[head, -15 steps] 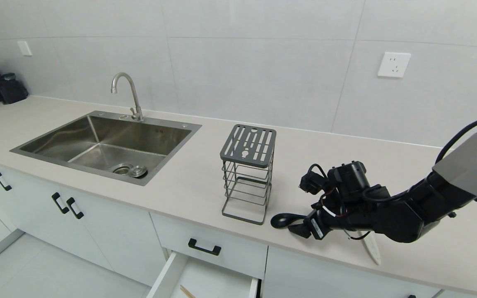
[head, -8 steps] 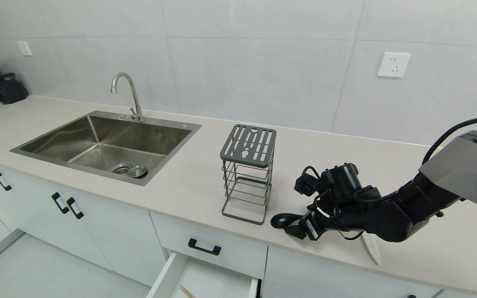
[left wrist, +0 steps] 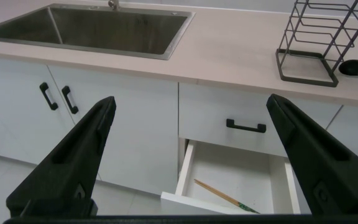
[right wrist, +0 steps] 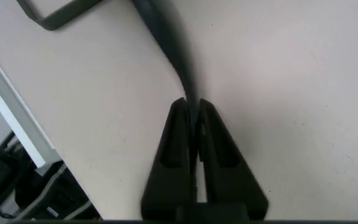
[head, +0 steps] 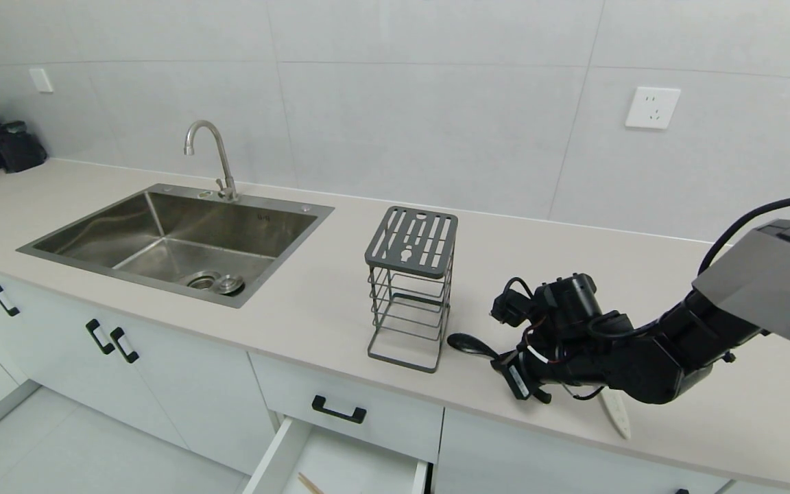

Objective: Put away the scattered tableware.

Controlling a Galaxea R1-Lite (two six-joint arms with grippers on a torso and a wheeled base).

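i see right gripper pinching spoon; rack just beside its bowl; knife partly behind arm; left gripper spread wide

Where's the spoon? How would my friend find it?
Start at the sink, then follow the counter to the grey wire rack. Just beside its base is the black spoon, its handle pinched by the right gripper. The knife beyond is white.

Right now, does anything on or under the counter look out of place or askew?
A white knife lies loose near the front edge of the counter. The drawer below hangs open with a chopstick inside. The rack stands upright, and the right gripper is shut on the black spoon.
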